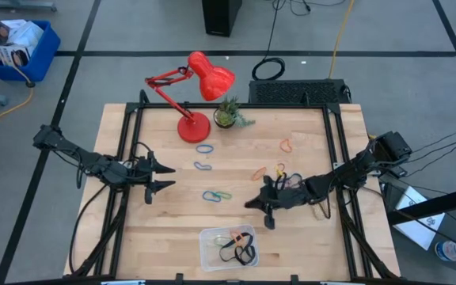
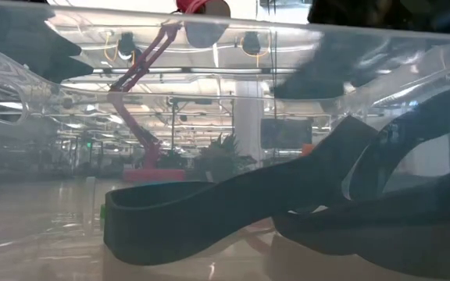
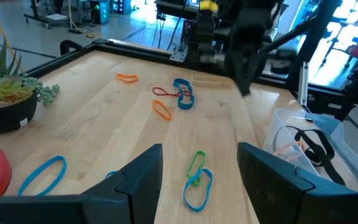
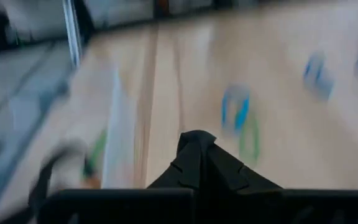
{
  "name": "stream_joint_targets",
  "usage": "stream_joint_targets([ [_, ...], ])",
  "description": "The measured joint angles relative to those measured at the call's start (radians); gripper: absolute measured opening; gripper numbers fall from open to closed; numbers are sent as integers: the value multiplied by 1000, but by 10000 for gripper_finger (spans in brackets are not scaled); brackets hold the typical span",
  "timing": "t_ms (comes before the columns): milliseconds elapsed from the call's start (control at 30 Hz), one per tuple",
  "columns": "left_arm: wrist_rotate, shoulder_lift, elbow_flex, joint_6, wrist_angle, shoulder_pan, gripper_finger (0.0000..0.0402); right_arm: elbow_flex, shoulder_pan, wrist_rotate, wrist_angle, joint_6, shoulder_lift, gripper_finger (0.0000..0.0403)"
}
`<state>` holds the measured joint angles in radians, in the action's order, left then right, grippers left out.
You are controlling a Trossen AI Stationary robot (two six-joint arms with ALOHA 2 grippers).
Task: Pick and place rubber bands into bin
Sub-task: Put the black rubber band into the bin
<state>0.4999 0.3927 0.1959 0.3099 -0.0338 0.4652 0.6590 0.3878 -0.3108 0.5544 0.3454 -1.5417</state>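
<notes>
High view first, nearest edge of the worktop (image 1: 165, 229): the bin (image 1: 209, 255) sits there with a few bands already in it, black loops and an orange one among them. Just beyond it the right tool (image 1: 266, 208) hangs over bare wood; its own wrist view shows the two fingers pressed together into one dark wedge, and I cannot make out any band between them (that picture is heavily smeared). Level with it on the other side, the left tool (image 1: 158, 176) waits with its fingers (image 3: 140, 177) half open, nothing held.

Between the two tools lies the blue and green pair (image 1: 216, 195), linked and flat on the wood. Farther back come a blue band (image 1: 203, 165), another blue band (image 1: 204, 148), an orange band (image 1: 258, 173), a small tangle (image 1: 280, 171) by the right arm, and another orange band (image 1: 286, 145) near the far side.

These rubber bands should weigh almost nothing and flop; they lie flat, so a pinch has to come straight down on one strand, where a loop bows or crosses another. The rubber likely grips the fingers and may cling on release. Linked bands will probably lift together.
</notes>
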Motion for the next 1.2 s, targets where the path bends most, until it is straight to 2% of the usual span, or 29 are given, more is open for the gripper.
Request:
stream_joint_targets([
  [100,0,0,0,0,0,0,214,0,0,-58,217,-88,0,1],
  [233,0,0,0,1,0,0,214,1,0,-59,502,-228,0,1],
  [300,0,0,0,1,0,0,214,5,0,-59,579,-313,1,1],
  [367,0,0,0,7,0,0,214,35,0,-63,559,-374,1,1],
  [467,0,0,0,10,1,0,214,158,0,-46,329,-416,1,1],
  [633,0,0,0,10,0,0,214,504,-8,94,-454,-369,-16,0],
  [733,0,0,0,9,0,0,214,650,-14,188,-725,-293,-32,0],
  [833,0,0,0,6,0,0,214,710,-7,288,-790,-241,-50,0],
  [900,0,0,0,2,-1,0,214,711,7,316,-799,-224,-62,0],
  [1200,-1,0,0,-1,-10,0,214,711,66,325,-830,-139,-191,0],
])
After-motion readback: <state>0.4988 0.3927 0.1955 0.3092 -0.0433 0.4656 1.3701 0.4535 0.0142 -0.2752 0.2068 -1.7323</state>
